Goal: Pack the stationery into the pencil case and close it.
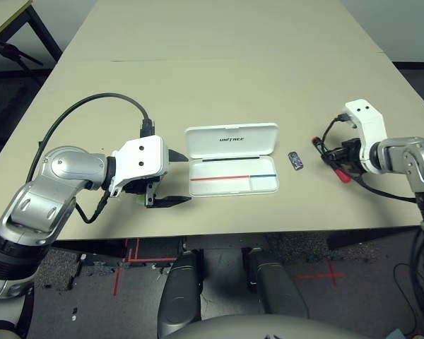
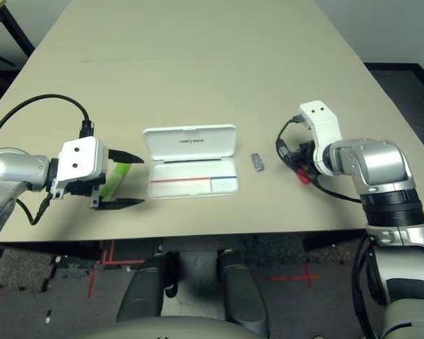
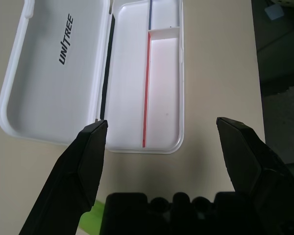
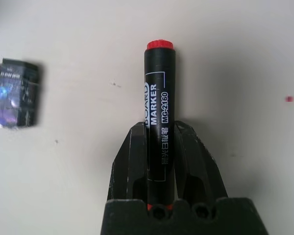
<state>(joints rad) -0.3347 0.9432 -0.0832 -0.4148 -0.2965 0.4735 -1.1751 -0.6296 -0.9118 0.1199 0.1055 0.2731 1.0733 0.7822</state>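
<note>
The white pencil case (image 1: pixel 232 143) lies open at mid-table, its lid flat behind the tray (image 3: pixel 164 73) with the red-and-blue line. My left gripper (image 2: pixel 138 181) is open just left of the case, pointing at it. The light-green highlighter (image 2: pixel 113 181) lies on the table under that gripper, between its fingers (image 3: pixel 88 161). The tiny dark block (image 1: pixel 295 161) rests right of the case. Farther right, my right gripper (image 4: pixel 159 128) is shut on the red marker (image 4: pixel 159 93), low over the table, with its black barrel pointing to the back left.
A black cable (image 1: pixel 85 109) loops up over my left arm. The table's front edge (image 1: pixel 268 229) runs close below the case. A seam to a second table (image 1: pixel 198 60) crosses at the back.
</note>
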